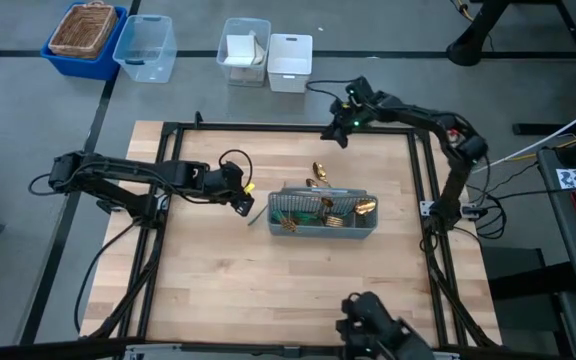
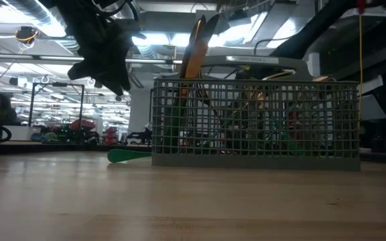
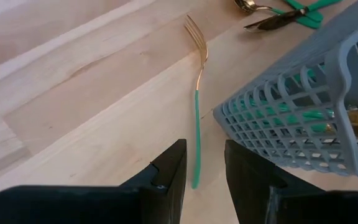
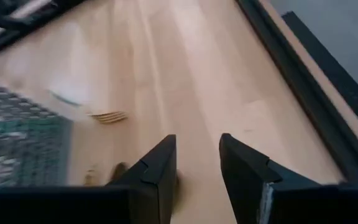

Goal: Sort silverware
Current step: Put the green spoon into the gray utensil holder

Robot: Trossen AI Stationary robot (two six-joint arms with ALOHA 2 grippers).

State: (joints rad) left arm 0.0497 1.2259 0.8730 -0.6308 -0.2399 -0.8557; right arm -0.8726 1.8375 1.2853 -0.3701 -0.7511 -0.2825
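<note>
One fork point(image 3: 197, 118) lies on the table just ahead of my left jaws point(image 3: 204, 171), beside the caddy point(image 3: 303, 112), so I hover them empty and parted over its green handle, while my right jaws point(image 4: 197, 168) travel parted, empty too.

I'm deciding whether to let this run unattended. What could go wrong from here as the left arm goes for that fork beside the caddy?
The fork lies flat on the table right beside the grey mesh caddy, so the open left gripper could bump the caddy wall on the way down. A thin handle flat on wood may also slip from the fingers. The right gripper is moving near the far edge, empty.
</note>
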